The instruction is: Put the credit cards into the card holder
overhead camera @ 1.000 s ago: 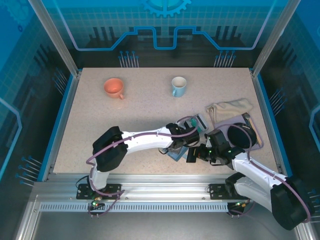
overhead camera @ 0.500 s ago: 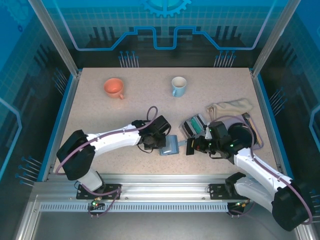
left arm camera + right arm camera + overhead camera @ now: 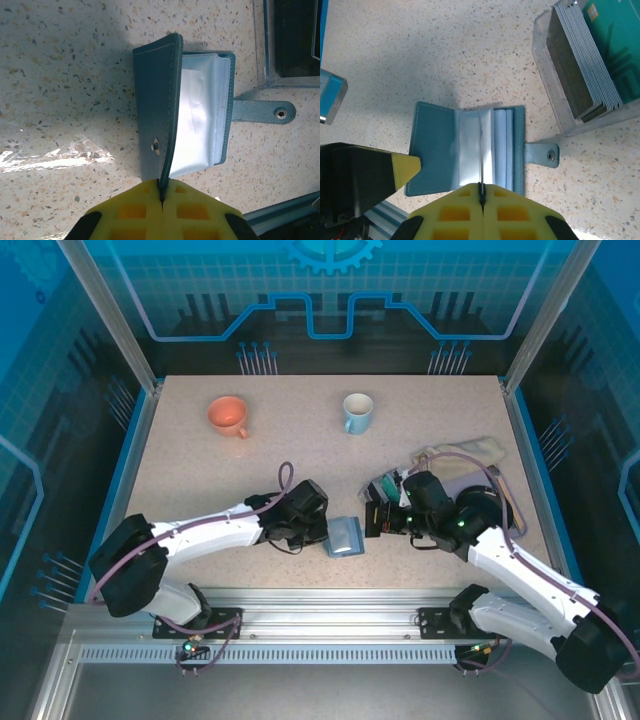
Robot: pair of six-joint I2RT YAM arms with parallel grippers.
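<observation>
Left gripper (image 3: 161, 196): clenched on the edge of the raised cover (image 3: 156, 100) of the card holder (image 3: 200, 115), at the bottom of the left wrist view. It props the cover upright.
Right gripper (image 3: 481, 192): clenched on a thin dark sheet seen edge-on at bottom centre of the right wrist view. I take it for a credit card (image 3: 480, 145). It is aimed at the open holder and looks not yet in a pocket.
Card holder: lies open on the tabletop (image 3: 420, 50), mid-frame in the right wrist view. In the top view it sits low and central, between the two grippers. Its snap strap (image 3: 542, 154) sticks out to the right.
Other credit cards (image 3: 600, 55): packed on edge in a clear rack (image 3: 590, 126), upper right of the right wrist view, just beside the holder.
Card handling: probably light, stiff and slick. Best pinched at one short end so the far end is free to enter.
Holder handling: probably light and soft, with a floppy cover. It would likely slide if pushed, so a grip on the cover edge helps steady it.
Pockets (image 3: 197, 140): limp clear film. The mouths may cling shut, so the card could snag or buckle a leaf.
</observation>
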